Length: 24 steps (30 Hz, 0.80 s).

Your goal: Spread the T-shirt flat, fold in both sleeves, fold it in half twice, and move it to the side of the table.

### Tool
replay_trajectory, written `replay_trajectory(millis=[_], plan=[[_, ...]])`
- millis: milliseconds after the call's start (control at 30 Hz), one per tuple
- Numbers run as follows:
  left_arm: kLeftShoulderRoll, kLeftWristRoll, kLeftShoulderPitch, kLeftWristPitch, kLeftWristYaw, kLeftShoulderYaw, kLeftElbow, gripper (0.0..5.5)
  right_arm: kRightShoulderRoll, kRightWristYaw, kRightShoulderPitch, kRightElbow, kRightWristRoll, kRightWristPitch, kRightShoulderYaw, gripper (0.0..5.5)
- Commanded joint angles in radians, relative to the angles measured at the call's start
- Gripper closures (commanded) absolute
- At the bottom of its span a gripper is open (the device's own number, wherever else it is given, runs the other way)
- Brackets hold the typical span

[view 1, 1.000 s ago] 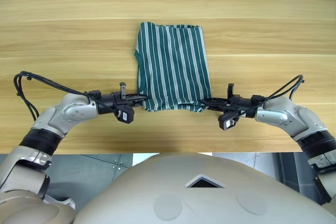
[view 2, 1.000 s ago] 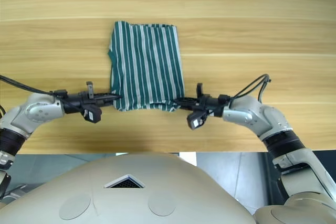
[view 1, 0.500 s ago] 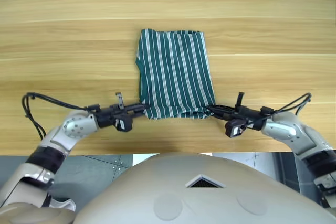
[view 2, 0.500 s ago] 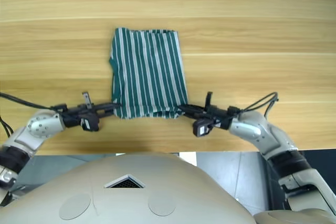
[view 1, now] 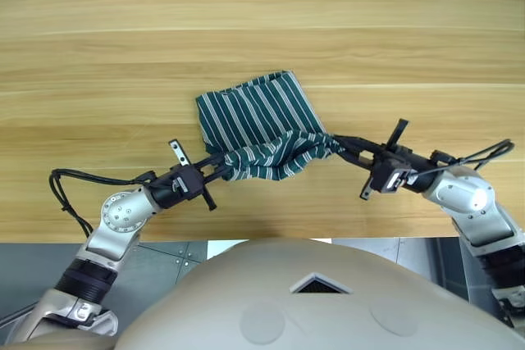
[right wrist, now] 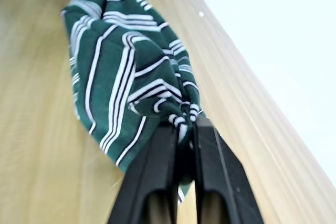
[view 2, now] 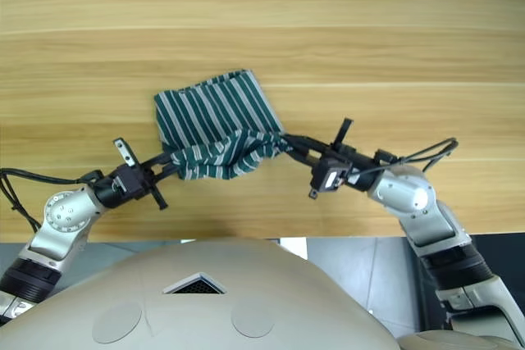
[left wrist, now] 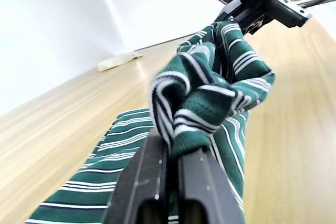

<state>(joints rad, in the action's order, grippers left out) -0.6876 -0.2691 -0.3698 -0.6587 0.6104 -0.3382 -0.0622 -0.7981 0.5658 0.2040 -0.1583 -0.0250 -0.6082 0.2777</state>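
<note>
The green-and-white striped T-shirt [view 1: 256,111] sits near the middle of the wooden desk [view 1: 262,6]. Its far part lies flat, while its near edge is bunched up and raised off the wood between the two hands. The left hand [view 1: 221,162] is pinched closed on the near-left corner of the cloth and the right hand [view 1: 340,143] on the near-right corner, with the fabric sagging in folds between them.

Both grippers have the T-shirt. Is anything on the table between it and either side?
Nothing visible does. The T-shirt hangs bunched between the left gripper and the right gripper, and the wooden table shows bare wood to both sides of it. One small pale object lies far off by the wall.
</note>
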Motion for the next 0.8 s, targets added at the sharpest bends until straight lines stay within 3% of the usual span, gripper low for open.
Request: replay_trajectory(millis=[33, 267, 600, 633, 800], plan=[[0.066, -0.011, 0.024, 0.040, -0.010, 0.040, 0.024, 5.47, 0.095, 0.014, -0.124, 0.078, 0.034, 0.048, 0.022, 5.32], [0.196, 0.021, 0.076, 0.106, -0.041, 0.095, 0.169, 5.47, 0.326, -0.074, -0.373, 0.342, 0.169, 0.104, 0.053, 5.32], [0.324, 0.051, 0.147, 0.139, -0.062, 0.165, 0.359, 5.47, 0.470, -0.208, -0.557, 0.693, 0.328, 0.066, 0.078, 5.32], [0.338, 0.042, 0.159, 0.150, -0.062, 0.175, 0.372, 5.12, 0.478, -0.224, -0.575, 0.730, 0.346, 0.061, 0.084, 4.95], [0.377, 0.051, 0.203, 0.180, -0.069, 0.207, 0.406, 4.40, 0.513, -0.308, -0.637, 0.884, 0.397, 0.039, 0.088, 4.13]])
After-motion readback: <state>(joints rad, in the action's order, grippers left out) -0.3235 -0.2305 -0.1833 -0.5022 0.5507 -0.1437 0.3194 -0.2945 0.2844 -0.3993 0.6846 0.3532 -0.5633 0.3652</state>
